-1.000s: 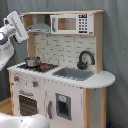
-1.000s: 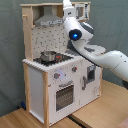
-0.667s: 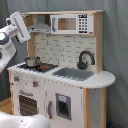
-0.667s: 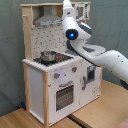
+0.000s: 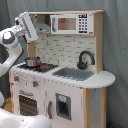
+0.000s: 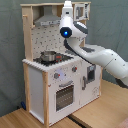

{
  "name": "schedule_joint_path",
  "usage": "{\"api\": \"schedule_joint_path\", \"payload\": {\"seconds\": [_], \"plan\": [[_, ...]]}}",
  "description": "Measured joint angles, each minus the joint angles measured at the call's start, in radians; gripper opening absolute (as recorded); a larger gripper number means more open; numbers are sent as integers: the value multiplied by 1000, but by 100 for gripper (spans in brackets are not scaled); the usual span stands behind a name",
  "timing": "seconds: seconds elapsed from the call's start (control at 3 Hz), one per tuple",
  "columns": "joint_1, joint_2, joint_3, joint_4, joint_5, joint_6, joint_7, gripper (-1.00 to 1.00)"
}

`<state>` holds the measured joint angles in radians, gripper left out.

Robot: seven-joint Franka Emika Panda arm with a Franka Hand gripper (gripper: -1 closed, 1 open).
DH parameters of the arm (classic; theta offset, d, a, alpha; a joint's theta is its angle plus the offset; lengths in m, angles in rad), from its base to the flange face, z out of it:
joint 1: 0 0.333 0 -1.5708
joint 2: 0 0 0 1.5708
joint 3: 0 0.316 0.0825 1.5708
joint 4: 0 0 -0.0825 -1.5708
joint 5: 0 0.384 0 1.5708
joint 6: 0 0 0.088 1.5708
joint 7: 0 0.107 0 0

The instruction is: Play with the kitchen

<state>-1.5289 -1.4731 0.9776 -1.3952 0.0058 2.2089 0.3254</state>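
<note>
The kitchen (image 5: 65,92) is a tall toy of white panels and light wood, with a black faucet (image 5: 85,59), a grey sink (image 5: 75,74), an oven door (image 5: 27,102) and a microwave-fronted upper cabinet (image 5: 70,23). A small metal pot (image 5: 32,61) sits on the stove. My gripper (image 5: 24,19) is raised at the kitchen's hood end, level with the hood (image 6: 47,20). In the second exterior view the gripper (image 6: 67,6) points upward in front of the upper cabinet (image 6: 82,10), with the kitchen (image 6: 37,85) and its pot (image 6: 48,56) below. Nothing shows in its grasp.
The kitchen stands on a wooden table (image 6: 20,120). My white arm (image 6: 102,55) reaches in from the second exterior view's right, crossing above the counter. A grey-green curtain (image 6: 10,50) hangs behind.
The gripper has moved closer to the kitchen's hood end. The pot and kitchen parts have not moved.
</note>
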Motion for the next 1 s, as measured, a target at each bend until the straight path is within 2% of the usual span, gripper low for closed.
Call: {"api": "schedule_joint_path", "payload": {"seconds": [0.33, 0.67, 1.0], "plan": [[-3, 0, 9, 0, 0, -100, 13, 100], [-8, 1, 19, 0, 0, -125, 14, 100], [-9, 1, 19, 0, 0, -126, 14, -100]]}}
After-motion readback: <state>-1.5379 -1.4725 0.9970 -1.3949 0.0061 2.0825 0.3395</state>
